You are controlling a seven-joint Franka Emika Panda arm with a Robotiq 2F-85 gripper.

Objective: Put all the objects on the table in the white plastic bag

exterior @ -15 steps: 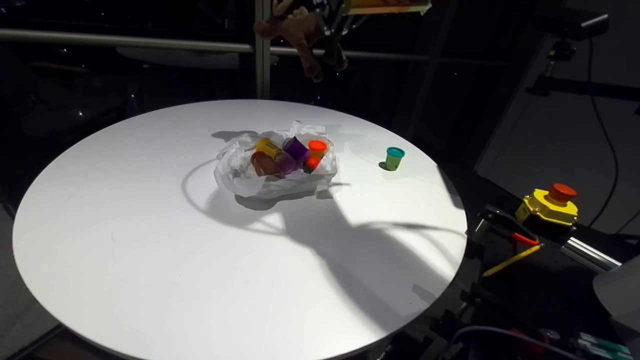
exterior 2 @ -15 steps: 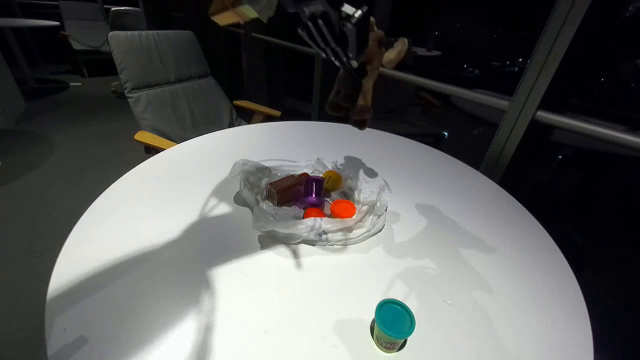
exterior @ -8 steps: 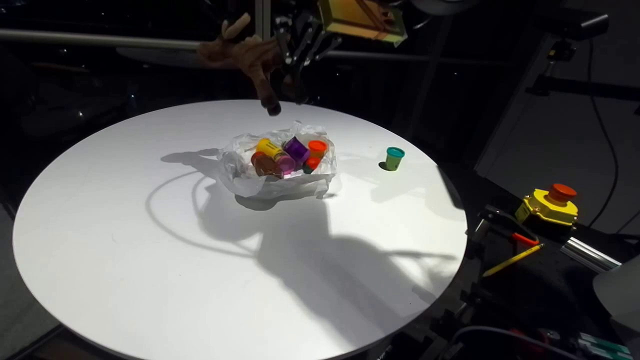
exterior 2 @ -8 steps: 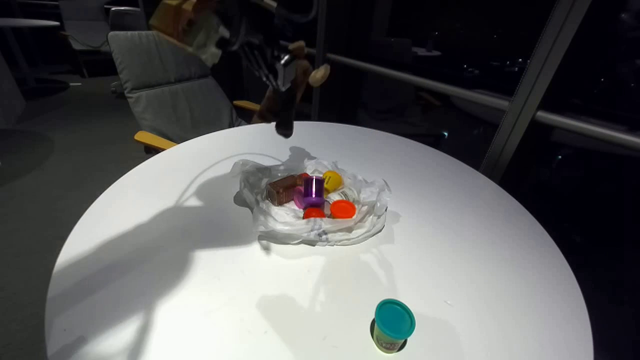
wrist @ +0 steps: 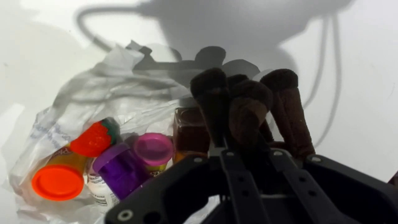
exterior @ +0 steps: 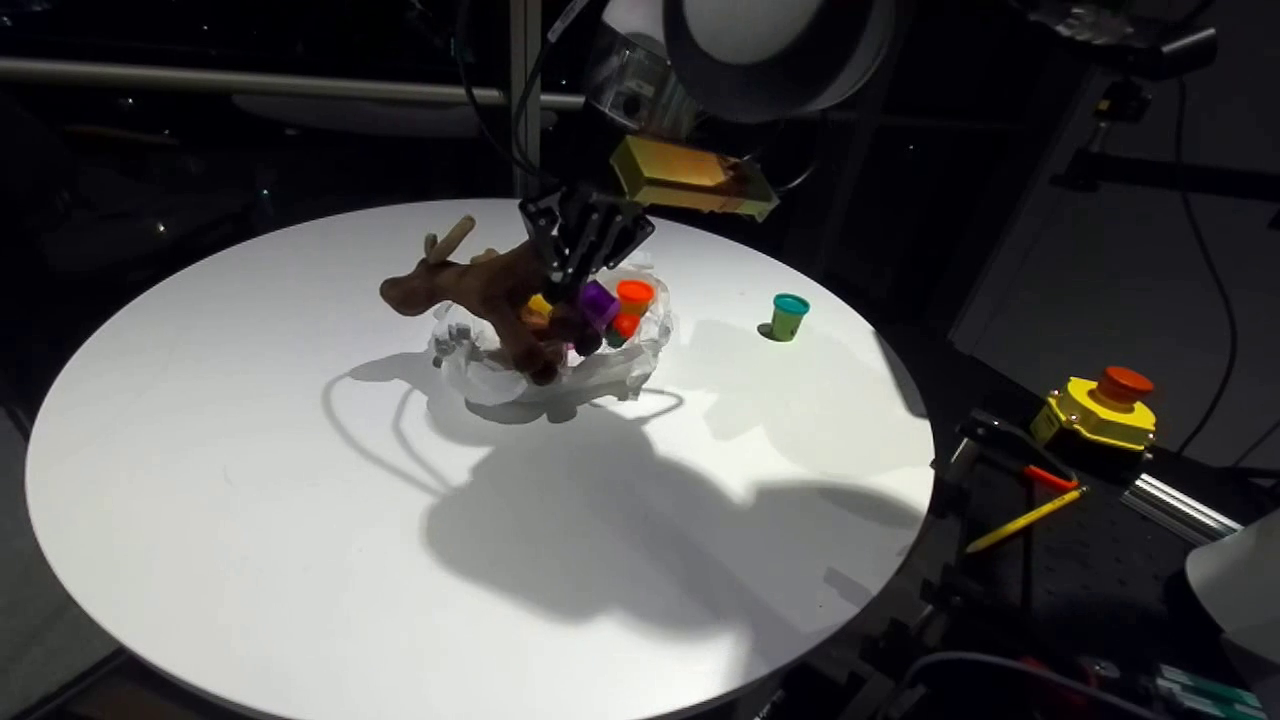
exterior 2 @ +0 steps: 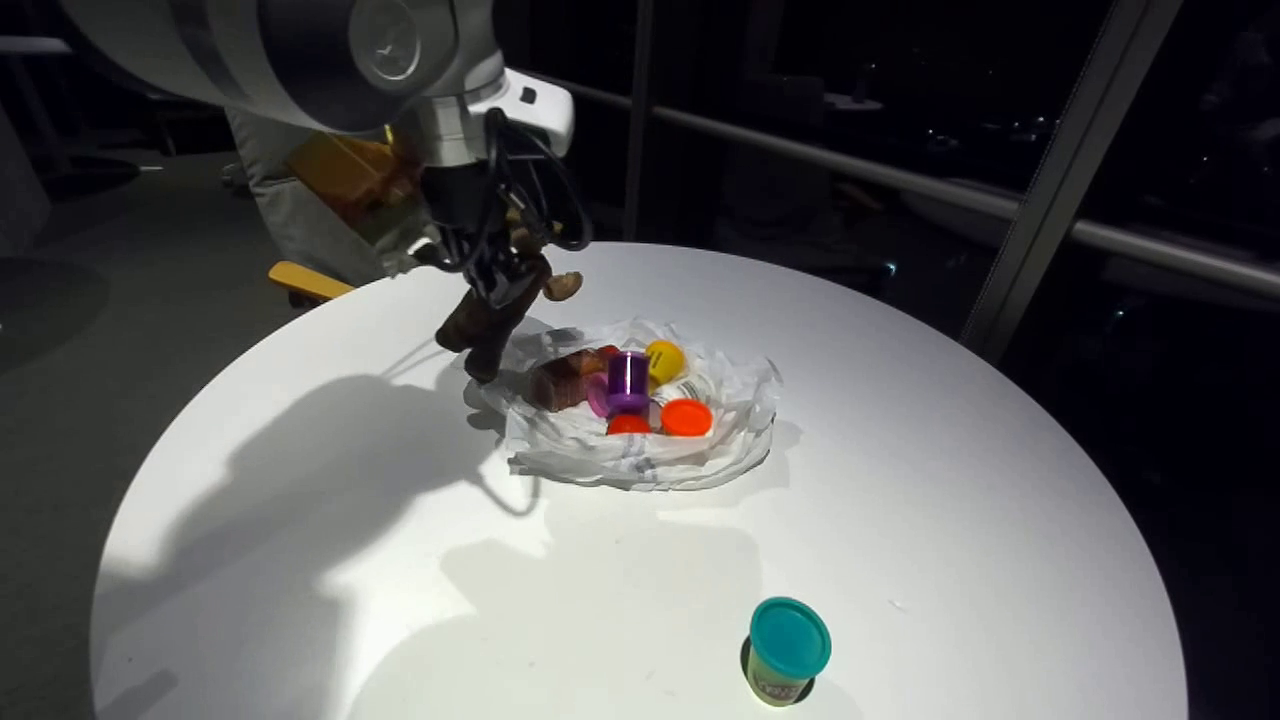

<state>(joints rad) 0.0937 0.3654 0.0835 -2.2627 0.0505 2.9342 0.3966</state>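
My gripper [exterior: 572, 280] is shut on a brown plush animal [exterior: 475, 283] with pale antlers. In the other views the plush [exterior 2: 488, 325] hangs legs down, and its legs [wrist: 289, 115] reach over one side of the white plastic bag [exterior 2: 600, 465]. I cannot tell if they touch it. The open bag [wrist: 115, 81] holds a purple cup [exterior 2: 628, 380], an orange-lidded cup [exterior 2: 686, 419], a yellow-lidded cup [exterior 2: 664, 362], a pink-lidded cup [wrist: 153, 149], a brown box [wrist: 189, 130] and a red strawberry [wrist: 94, 139]. A teal-lidded cup [exterior: 788, 318] stands upright on the table, apart from the bag [exterior: 485, 375].
The round white table [exterior: 250, 520] has a dark bench beside it with a yellow stop box [exterior: 1095, 410] and a yellow pencil [exterior: 1027, 520]. A grey chair [exterior 2: 290, 225] stands behind the table. An orange-yellow block [exterior: 690, 177] is fixed on the arm.
My gripper has come down with the plush animal, from above the table's far side to the bag, at one side of it. The bag and the teal-lidded cup have not moved.
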